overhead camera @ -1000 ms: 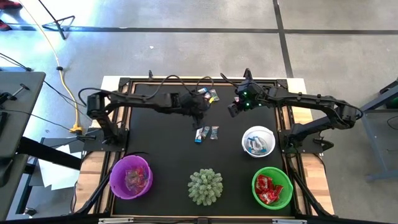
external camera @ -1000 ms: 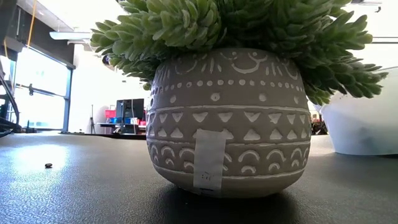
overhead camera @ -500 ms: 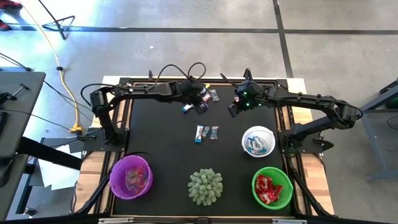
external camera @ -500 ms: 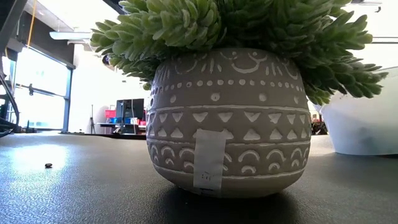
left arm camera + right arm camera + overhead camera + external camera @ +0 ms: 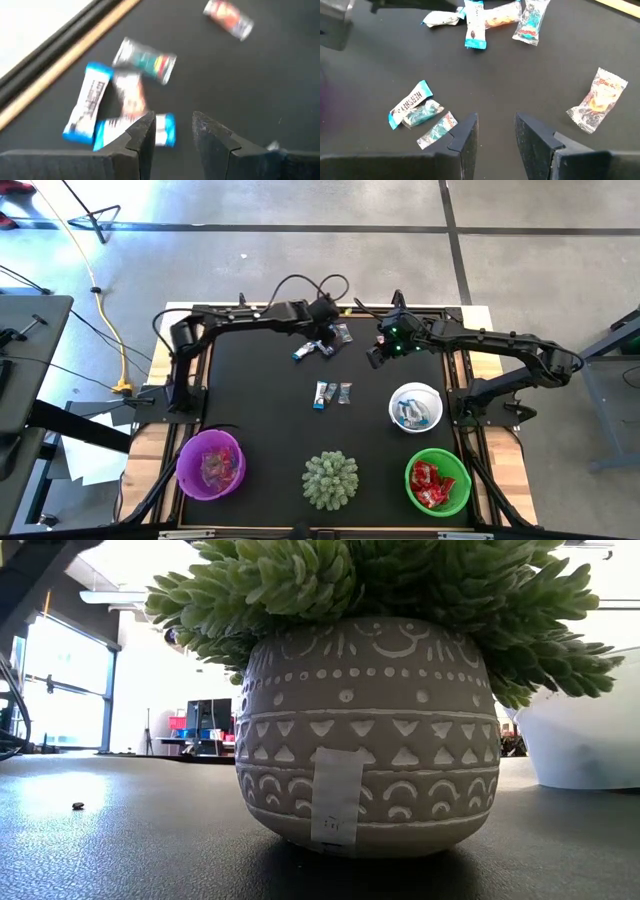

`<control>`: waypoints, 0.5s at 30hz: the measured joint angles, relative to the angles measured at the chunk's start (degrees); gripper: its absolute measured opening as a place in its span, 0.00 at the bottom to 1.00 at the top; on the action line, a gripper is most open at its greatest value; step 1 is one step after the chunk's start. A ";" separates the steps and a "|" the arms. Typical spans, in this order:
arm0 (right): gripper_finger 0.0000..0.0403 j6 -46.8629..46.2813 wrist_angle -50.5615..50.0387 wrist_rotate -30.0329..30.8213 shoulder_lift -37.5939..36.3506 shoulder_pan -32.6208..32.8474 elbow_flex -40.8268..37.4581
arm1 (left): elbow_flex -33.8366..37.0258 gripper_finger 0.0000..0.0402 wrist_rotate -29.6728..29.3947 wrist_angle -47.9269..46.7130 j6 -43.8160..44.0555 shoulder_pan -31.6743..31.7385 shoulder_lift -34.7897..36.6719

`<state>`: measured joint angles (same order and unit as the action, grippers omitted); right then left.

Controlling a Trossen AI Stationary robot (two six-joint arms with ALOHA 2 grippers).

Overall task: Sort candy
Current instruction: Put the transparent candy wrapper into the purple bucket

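While loose candy waits mid-table, sorting looks well along but unfinished. At near left, purple bowl with pinkish sweets. At far left-centre, left gripper over a small cluster of wrappers, fingers parted with a clear gap, holding nothing. At near centre, potted plant. At far right of centre, right gripper hovering over bare mat, fingers apart, empty. Further right, white bowl with blue-and-white sweets; nearest right, green bowl with red ones.
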<state>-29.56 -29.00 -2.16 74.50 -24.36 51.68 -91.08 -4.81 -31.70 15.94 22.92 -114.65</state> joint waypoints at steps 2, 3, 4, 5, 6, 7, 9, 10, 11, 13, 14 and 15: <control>0.31 0.00 0.03 -0.02 0.00 0.00 0.00 | -2.36 0.29 -0.03 -1.82 -0.07 0.00 -1.76; 0.31 0.00 -0.13 0.00 0.00 0.00 0.00 | -3.32 0.29 -0.02 -1.99 -0.38 0.00 -2.78; 0.31 0.00 -0.27 -0.02 0.00 0.00 0.00 | -3.98 0.29 0.52 -1.86 -0.93 0.00 -3.65; 0.31 0.00 -0.25 -0.03 0.00 0.00 0.00 | -4.54 0.29 1.16 -3.07 -1.69 0.02 -4.40; 0.31 0.00 -0.30 -0.09 0.00 0.00 0.00 | -5.13 0.29 1.37 -4.15 -2.61 0.00 -5.00; 0.31 0.02 -0.41 -0.39 0.00 0.00 0.00 | -5.66 0.29 1.41 -4.11 -3.23 0.00 -5.48; 0.31 0.01 -0.38 -1.23 0.00 -0.01 0.00 | -6.09 0.29 1.28 -4.52 -3.61 0.00 -5.95; 0.31 0.02 -0.38 -1.61 0.00 -0.02 0.00 | -6.18 0.29 1.30 -4.41 -3.51 0.00 -6.26; 0.31 0.00 -0.38 -2.03 0.00 -0.02 0.00 | -6.19 0.29 1.26 -4.35 -3.33 0.00 -6.56; 0.31 0.02 -0.34 -2.61 0.00 -0.02 0.00 | -6.06 0.29 1.13 -4.87 -2.83 0.26 -7.05; 0.31 0.04 -0.38 -2.66 0.00 -0.01 0.00 | -6.08 0.29 1.10 -4.64 -2.69 0.32 -7.25; 0.31 0.07 -0.35 -2.73 0.00 -0.02 0.00 | -6.15 0.29 1.08 -4.61 -2.54 0.46 -7.35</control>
<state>-29.50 -29.35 -4.89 74.50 -24.38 51.68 -97.23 -3.73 -36.31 13.41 23.38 -122.01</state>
